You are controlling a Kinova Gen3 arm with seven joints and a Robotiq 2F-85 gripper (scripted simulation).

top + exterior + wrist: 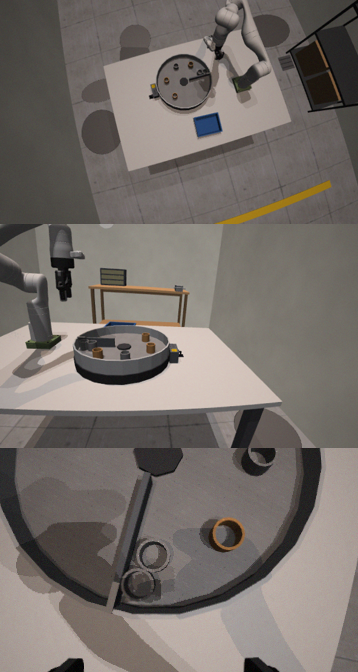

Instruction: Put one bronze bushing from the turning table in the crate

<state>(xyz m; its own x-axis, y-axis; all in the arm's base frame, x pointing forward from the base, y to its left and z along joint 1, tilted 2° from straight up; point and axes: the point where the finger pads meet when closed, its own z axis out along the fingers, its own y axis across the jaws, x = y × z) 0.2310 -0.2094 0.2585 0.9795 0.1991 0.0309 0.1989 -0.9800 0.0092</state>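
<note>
It looks like a workshop or an industrial lab: a robot arm bolted to a pale bench, a walled turntable, a wooden workbench behind, tiled concrete flooring and a yellow floor stripe

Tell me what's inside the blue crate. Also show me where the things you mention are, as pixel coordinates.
The top view shows no bushing in the blue crate (208, 125) (121, 324); in the exterior view, the turning table (159, 96) (121, 366) (311, 503) hides most of it.

And here's the arm: smooth pale grey, rounded segments, thin seam lines, black pincer, green base plate!
</note>
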